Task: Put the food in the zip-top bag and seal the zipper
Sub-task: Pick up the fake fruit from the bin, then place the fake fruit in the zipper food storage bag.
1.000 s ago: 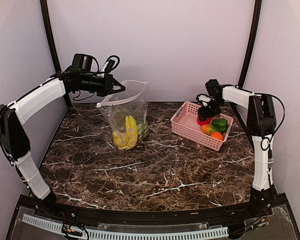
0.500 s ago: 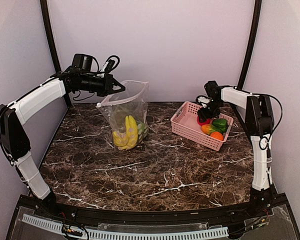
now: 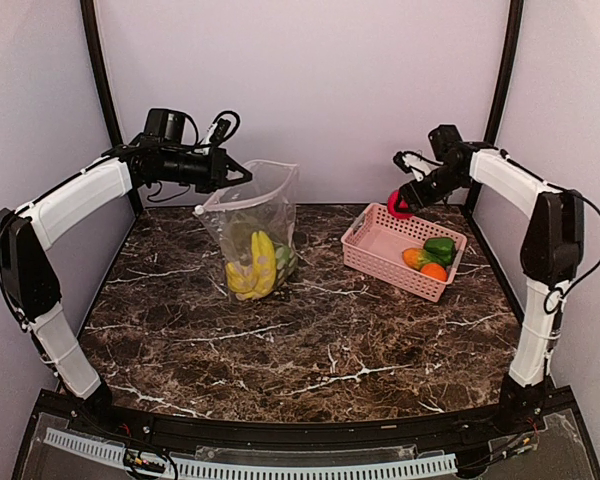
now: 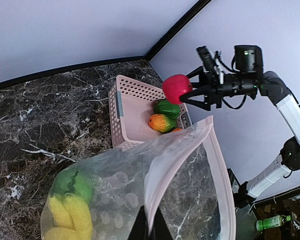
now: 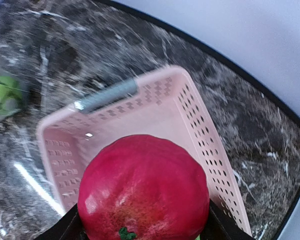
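Transferring food: red fruit in the air, bag unsealed

Table carries both containers. Zip-top bag stands at left with its mouth open and the zipper unpressed. The left gripper has its fingers pinched on the rim, holding the bag up. Inside are a yellow banana, other yellow pieces and green pieces.

Pink basket at right holds a green pepper, an orange-and-green piece and an orange.

The right gripper has its fingers closed around the red fruit, above the basket's far-left corner and well apart from the bag.

Judged step: loading. The next move calls for a carry leftward over the open mouth, then release. Three pieces remain, and sealing comes last.
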